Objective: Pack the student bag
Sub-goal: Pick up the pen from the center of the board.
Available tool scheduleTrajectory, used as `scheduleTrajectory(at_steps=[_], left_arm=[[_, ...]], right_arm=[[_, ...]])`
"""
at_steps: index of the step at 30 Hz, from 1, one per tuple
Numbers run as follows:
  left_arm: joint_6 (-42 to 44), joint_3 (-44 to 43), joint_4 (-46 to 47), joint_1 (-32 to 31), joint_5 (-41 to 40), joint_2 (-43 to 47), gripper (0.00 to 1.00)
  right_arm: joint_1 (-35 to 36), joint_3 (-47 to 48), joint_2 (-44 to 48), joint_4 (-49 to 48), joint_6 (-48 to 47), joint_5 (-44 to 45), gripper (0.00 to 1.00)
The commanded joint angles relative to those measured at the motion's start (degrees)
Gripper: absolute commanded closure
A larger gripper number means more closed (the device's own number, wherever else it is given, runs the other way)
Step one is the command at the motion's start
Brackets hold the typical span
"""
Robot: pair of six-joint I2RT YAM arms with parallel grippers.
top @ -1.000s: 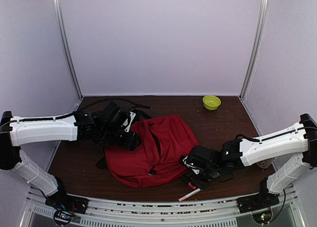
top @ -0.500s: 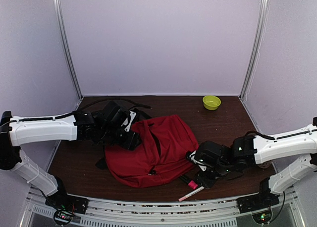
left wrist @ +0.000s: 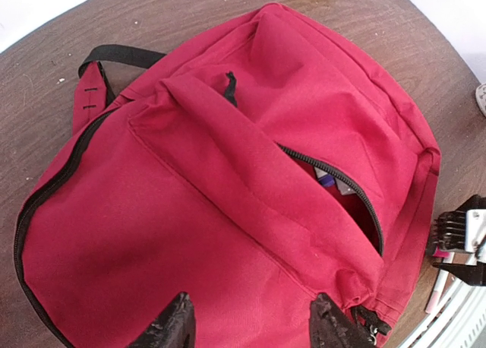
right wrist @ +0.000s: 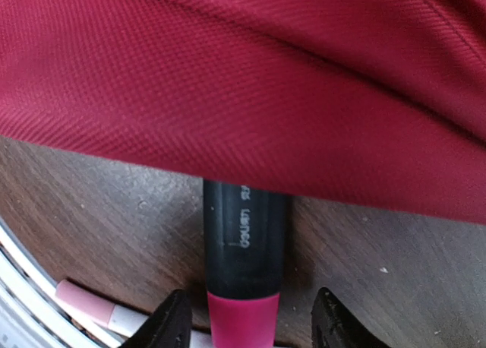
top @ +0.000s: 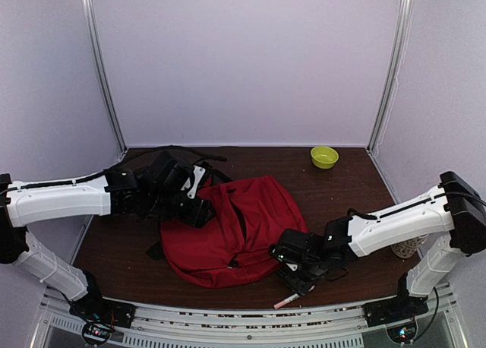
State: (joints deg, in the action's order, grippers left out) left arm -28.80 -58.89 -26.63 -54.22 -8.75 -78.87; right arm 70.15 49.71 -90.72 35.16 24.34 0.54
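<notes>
Right gripper (right wrist: 249,306) first: jaws parted, one finger either side of a black marker with a pink cap (right wrist: 243,249), a gap on both sides, nothing clamped. The marker's far end runs under the edge of the student bag (right wrist: 266,97), whose red cloth fills the top of the wrist view; a pale pink pen (right wrist: 83,302) lies at lower left on the brown table (right wrist: 91,204).

Over to the left gripper (left wrist: 250,317): jaws parted too, hanging over the bag's fabric at the bottom of its frame; no fold pinched that I can see. From above, the bag lies flat in the middle of the table, between the two arms; a green bowl (top: 324,156) sits at upper right, well apart.

The front pocket (left wrist: 334,188) is unzipped and a few things show inside, so I'd call the packing partly done; the marker and the pen are out on the table and the zip is open; those look like what's left.
</notes>
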Motion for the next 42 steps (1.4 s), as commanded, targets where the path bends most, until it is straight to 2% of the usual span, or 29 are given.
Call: scheduleTrajectory(at_steps=[1, 13, 18, 23, 25, 34, 42], left_arm=[[0.06, 1.10, 1.40, -0.01, 0.23, 1.57, 0.47], [0.28, 1.16, 2.21, -0.01, 0.40, 0.99, 0.47], [0.65, 0.94, 2.64, -0.01, 0.77, 0.44, 0.47], [0.89, -0.56, 2.56, -0.01, 2.16, 0.42, 0.47], [0.89, -0.87, 2.55, -0.01, 2.61, 0.74, 0.47], [1.33, -2.39, 2.99, -0.01, 7.29, 1.48, 0.47], [1.15, -3.47, 7.56, -0.02, 19.55, 2.57, 0.47]], right_arm=[[0.30, 0.98, -1.37, -1.74, -1.09, 2.05, 0.49], [0.32, -3.05, -1.92, -5.18, -1.82, 0.82, 0.76], [0.31, -0.97, -0.22, -1.66, -2.05, 2.12, 0.82], [0.30, 4.47, 3.26, 7.33, -2.98, 4.23, 0.84], [0.28, 5.51, 5.02, 9.87, -2.94, 2.57, 0.84], [0.49, 1.72, 15.12, 14.40, 0.69, -5.84, 0.84], [0.51, 3.45, 23.87, 14.59, 0.20, -3.90, 0.83]])
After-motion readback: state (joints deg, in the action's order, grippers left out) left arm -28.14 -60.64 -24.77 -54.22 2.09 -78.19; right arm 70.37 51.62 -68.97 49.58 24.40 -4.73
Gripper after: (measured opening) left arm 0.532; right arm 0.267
